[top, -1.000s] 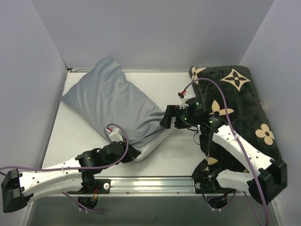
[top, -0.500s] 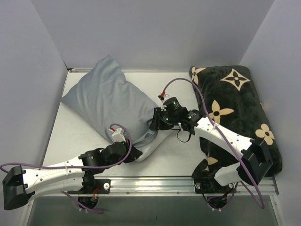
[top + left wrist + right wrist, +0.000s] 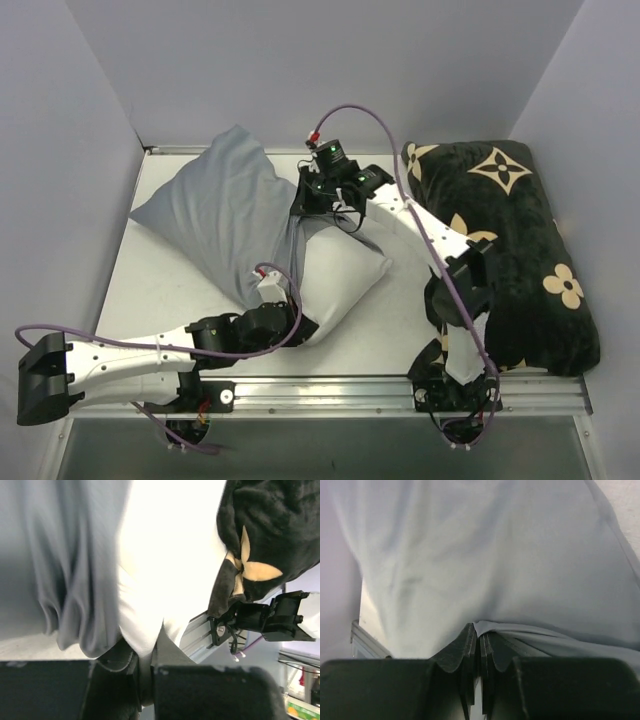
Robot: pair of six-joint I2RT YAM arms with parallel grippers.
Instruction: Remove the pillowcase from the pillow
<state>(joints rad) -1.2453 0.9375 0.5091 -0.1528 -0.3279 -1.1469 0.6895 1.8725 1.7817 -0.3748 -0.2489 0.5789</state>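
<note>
The grey-blue pillowcase (image 3: 215, 215) lies on the left half of the bench (image 3: 150, 285), bunched toward 10 o'clock. It covers only the far part of the pillow (image 3: 345, 272). The near part of the white pillow is bare and sticks out of the cloth toward 5 o'clock, close to the middle of the bench.

The right gripper (image 3: 300, 208) is at 12 o'clock of the bare pillow, at the edge of the pillowcase. In the right wrist view its two fingers (image 3: 455, 655) are pressed together with a thin fold of the grey cloth between them, so this gripper holds the pillowcase. The cloth spreads away from the fingers toward 12 o'clock in long wrinkles.

The left gripper (image 3: 308, 328) is at 6 o'clock of the pillow, at its near corner. In the left wrist view the white corner goes down into the narrow gap between the dark fingers (image 3: 210, 695), so this gripper is clamped on the pillow. The hem of the grey cloth hangs just beside the corner, at 9 o'clock of it. I cannot tell if some of the cloth is caught too.

A black cushion (image 3: 520, 230) with tan flowers lies at 3 o'clock on the bench, apart from the pillow. In the left wrist view it shows at 2 o'clock, beyond the white pillow.
</note>
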